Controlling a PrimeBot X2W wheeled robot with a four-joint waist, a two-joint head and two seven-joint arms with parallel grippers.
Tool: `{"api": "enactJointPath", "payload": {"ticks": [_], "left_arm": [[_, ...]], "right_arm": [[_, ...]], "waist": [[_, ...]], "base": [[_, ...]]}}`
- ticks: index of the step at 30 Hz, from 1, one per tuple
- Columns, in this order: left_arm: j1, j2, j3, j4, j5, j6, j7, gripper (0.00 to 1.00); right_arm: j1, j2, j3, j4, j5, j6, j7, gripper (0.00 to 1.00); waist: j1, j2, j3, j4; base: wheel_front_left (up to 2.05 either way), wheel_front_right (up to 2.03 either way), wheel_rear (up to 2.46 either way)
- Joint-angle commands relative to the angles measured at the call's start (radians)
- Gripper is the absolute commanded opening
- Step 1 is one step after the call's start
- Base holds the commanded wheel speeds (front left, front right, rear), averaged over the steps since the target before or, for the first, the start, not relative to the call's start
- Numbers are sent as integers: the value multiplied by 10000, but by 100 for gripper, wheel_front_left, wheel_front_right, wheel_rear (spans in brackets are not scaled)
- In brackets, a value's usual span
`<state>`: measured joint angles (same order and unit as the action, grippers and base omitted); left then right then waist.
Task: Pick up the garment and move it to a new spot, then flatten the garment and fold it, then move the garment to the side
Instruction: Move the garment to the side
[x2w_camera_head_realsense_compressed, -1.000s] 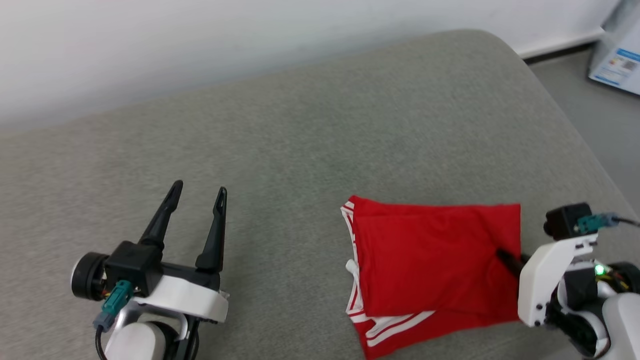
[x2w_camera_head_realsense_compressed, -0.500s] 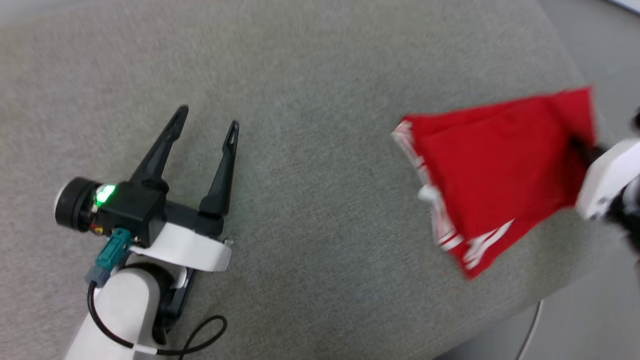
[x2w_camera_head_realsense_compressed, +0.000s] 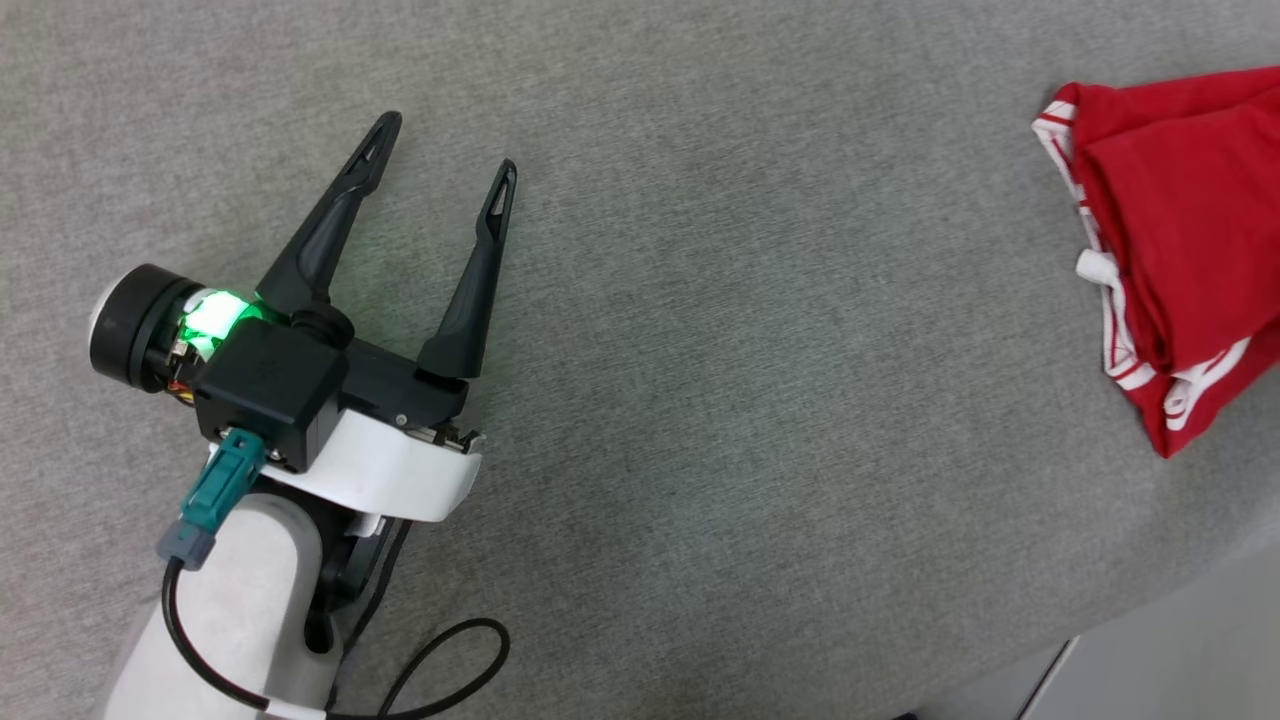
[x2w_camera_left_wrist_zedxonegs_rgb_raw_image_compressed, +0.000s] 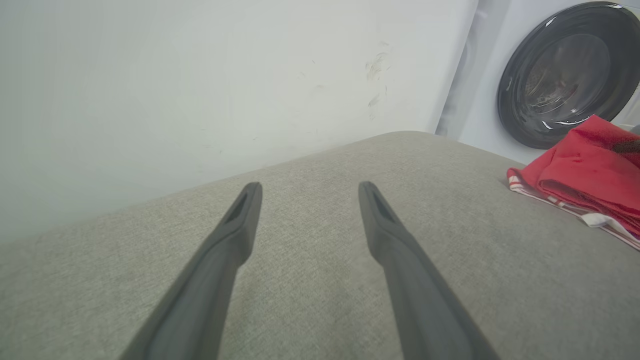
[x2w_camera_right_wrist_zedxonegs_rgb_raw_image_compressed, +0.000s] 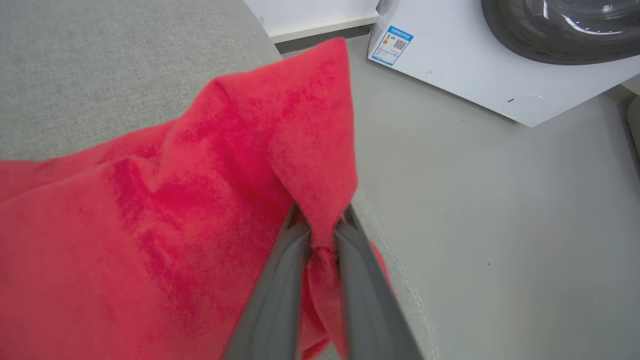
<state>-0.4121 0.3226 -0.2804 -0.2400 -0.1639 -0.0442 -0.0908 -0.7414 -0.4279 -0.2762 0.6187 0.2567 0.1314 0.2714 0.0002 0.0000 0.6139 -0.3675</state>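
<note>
A grey fabric-covered bench (x2w_camera_head_realsense_compressed: 700, 400) spreads across the head view. In the left wrist view a pale wall (x2w_camera_left_wrist_zedxonegs_rgb_raw_image_compressed: 200, 100) with a few faint scuffs rises behind it. To the right of the wall stands a white washing machine (x2w_camera_left_wrist_zedxonegs_rgb_raw_image_compressed: 560, 75) with a round dark door.

At the left of the bench, the left fingers (x2w_camera_head_realsense_compressed: 330, 220) are spread wide with nothing between them, and a green light (x2w_camera_head_realsense_compressed: 215, 312) glows on the wrist behind them. Well apart from them, at the bench's far right edge, is the garment (x2w_camera_head_realsense_compressed: 1180, 200). It is a pair of red shorts folded into layers, with red-and-white striped trim along its left side.

In the right wrist view, the right fingers (x2w_camera_right_wrist_zedxonegs_rgb_raw_image_compressed: 280, 300) are pressed together on a corner of the red cloth, pinching it up into a peak near the bench's edge. Beyond lies a grey floor (x2w_camera_right_wrist_zedxonegs_rgb_raw_image_compressed: 500, 225). The machine's white body carries a small sticker (x2w_camera_right_wrist_zedxonegs_rgb_raw_image_compressed: 397, 46) with a blue band and a square code, and its print is too small to read.
</note>
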Motion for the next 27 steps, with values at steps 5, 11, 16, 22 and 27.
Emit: {"api": "enactJointPath", "payload": {"ticks": [5, 11, 16, 22, 27], "left_arm": [[-62, -8, -59, 18, -52, 16, -63, 100], [220, -65, -98, 381, -235, 41, -285, 100], [766, -307, -145, 917, -461, 193, -624, 100], [1552, -763, -43, 1605, -929, 526, -1112, 100], [2156, -1095, -54, 1996, -1185, 716, -1350, 100]], "right_arm": [[-111, 300, -456, 665, -530, -15, -677, 100], [-145, 519, -1230, 773, -1545, -13, -2163, 100], [525, 920, -1355, 372, -2166, -15, -3216, 100], [1729, 1499, -1053, -491, -2280, -15, -3851, 100], [3060, 2049, -773, -1499, -2073, -13, -3997, 100]], "waist": [[-2, 0, 65, 184], [-2, 0, -422, 389], [-2, 0, -1313, 581], [-2, 0, -2537, 975], [-2, 0, -3440, 1476]], "base": [[0, 0, 0], [0, 0, 0], [0, 0, 0], [0, 0, 0], [0, 0, 0]]}}
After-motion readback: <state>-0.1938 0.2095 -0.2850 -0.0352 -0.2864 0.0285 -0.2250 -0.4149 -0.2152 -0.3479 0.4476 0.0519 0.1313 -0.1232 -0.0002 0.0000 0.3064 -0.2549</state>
